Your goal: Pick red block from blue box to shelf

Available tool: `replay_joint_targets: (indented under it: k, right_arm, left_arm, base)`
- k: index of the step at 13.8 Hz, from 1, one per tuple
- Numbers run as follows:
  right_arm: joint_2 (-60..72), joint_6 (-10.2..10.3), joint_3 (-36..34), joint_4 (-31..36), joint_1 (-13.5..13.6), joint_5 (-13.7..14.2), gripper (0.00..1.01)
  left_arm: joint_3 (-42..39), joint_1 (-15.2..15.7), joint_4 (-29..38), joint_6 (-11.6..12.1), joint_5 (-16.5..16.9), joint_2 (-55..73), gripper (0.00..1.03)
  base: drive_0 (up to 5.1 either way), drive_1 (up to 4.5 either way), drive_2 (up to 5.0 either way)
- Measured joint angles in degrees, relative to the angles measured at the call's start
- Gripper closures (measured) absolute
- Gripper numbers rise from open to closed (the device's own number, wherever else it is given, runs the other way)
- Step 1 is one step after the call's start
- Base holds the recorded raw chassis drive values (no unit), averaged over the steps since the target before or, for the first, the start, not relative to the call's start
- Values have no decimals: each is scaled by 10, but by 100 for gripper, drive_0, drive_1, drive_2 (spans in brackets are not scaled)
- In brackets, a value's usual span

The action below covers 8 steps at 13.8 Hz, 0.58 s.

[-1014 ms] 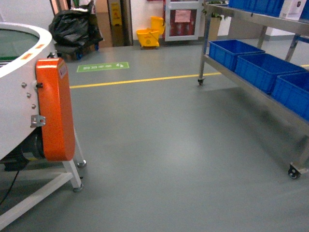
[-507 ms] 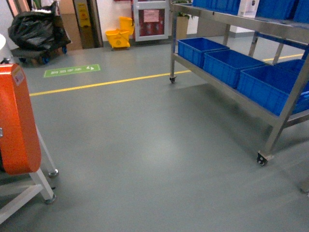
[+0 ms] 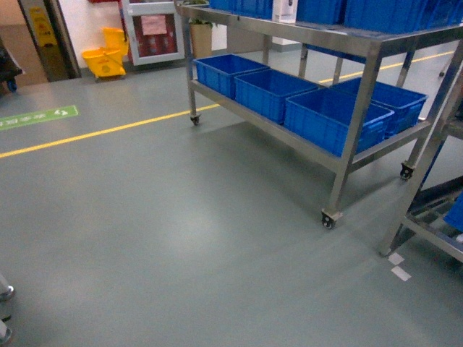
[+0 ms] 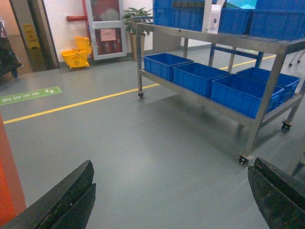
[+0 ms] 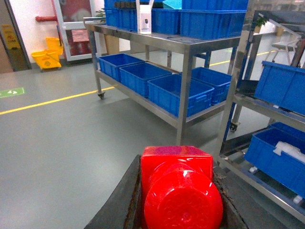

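Observation:
The red block (image 5: pixel 178 191), glossy with its round stud facing the camera, sits between the dark fingers of my right gripper (image 5: pixel 176 168), which is shut on it. My left gripper (image 4: pixel 172 164) is open, with only grey floor between its fingers (image 4: pixel 71 193). The shelf (image 3: pixel 318 37), a steel rack on casters, stands ahead to the right, also seen in the wrist views (image 4: pixel 238 42) (image 5: pixel 190 45). It is some way beyond both grippers. The blue box is out of view. Neither gripper shows in the head view.
Dark blue crates (image 3: pixel 325 119) fill the shelf's lower and top tiers, with a white carton (image 3: pixel 284 10) on top. A second rack with crates (image 5: pixel 281 95) stands at the far right. A yellow floor line (image 3: pixel 94 132) and mop bucket (image 3: pixel 105 58) lie beyond. An orange panel (image 4: pixel 7 191) sits left.
The head view has swung right: the white round table with its orange panel has left the frame on the left, and the shelf has come toward the middle and nearer.

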Motion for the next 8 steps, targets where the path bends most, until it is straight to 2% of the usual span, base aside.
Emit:
replay_joint_targets:
  k: [8]
  right_arm:
    - [0,0,0,0,0,0,73]
  left_arm:
    - [0,0,0,0,0,0,5]
  base:
    - [-130,-130,-130]
